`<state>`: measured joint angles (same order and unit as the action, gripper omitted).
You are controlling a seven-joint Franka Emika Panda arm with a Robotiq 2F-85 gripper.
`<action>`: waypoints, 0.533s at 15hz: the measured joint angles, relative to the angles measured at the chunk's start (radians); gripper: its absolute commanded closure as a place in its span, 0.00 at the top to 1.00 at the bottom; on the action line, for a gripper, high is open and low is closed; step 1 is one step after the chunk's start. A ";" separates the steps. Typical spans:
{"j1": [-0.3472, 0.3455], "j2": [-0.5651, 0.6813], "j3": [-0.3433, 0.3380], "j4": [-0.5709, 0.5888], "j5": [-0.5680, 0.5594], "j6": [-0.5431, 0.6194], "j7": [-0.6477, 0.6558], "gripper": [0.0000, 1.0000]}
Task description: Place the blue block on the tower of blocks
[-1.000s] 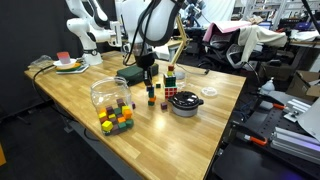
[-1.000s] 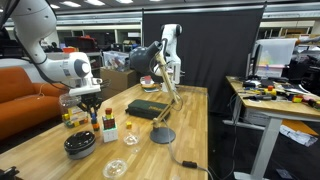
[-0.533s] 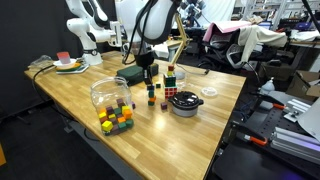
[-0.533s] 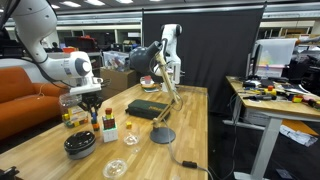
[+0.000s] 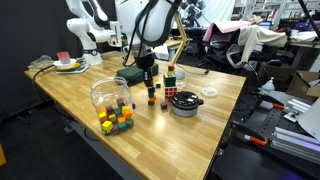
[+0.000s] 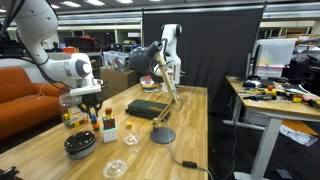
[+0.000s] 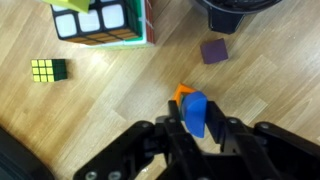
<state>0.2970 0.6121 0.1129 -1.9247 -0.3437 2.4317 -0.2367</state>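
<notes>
- From the wrist view, my tool [image 7: 195, 126] is opening to let go of the blue block [image 7: 195, 108], which sits between the two dark fingers [image 7: 170, 135].
- Right behind the blue block I see an orange block [image 7: 181, 93]. The two overlap in this view, and I cannot tell whether they touch.
- A purple block [image 7: 213, 51] lies alone on the wooden worktop [image 7: 90, 120], between the tool and a dark bowl [image 7: 250, 10] at the top edge.
- A large puzzle cube [image 7: 100, 20] is at the upper left, with a small puzzle cube [image 7: 48, 70] lying apart from it.
- In an exterior view the tool [image 5: 150, 79] hangs straight down over the short tower of blocks [image 5: 151, 96] near the middle of the worktop. The blue block can be picked out there.
- Beside the tower stand the puzzle cube [image 5: 171, 94] and the dark bowl [image 5: 185, 104].
- Nearer the worktop's front edge are a clear bowl [image 5: 108, 92] and a heap of coloured cubes [image 5: 116, 120].
</notes>
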 measured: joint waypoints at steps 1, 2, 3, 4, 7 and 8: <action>0.000 0.005 0.000 0.006 0.001 0.000 0.000 0.72; -0.001 0.008 0.000 0.012 0.001 0.000 0.000 0.80; -0.001 0.009 0.000 0.016 0.001 0.000 0.000 0.86; -0.002 0.010 0.000 0.020 0.001 0.000 0.000 0.94; -0.003 0.013 0.000 0.029 0.001 0.000 0.000 1.00; -0.004 0.013 0.000 0.031 0.001 0.000 0.000 1.00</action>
<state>0.2934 0.6253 0.1133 -1.8937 -0.3426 2.4317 -0.2367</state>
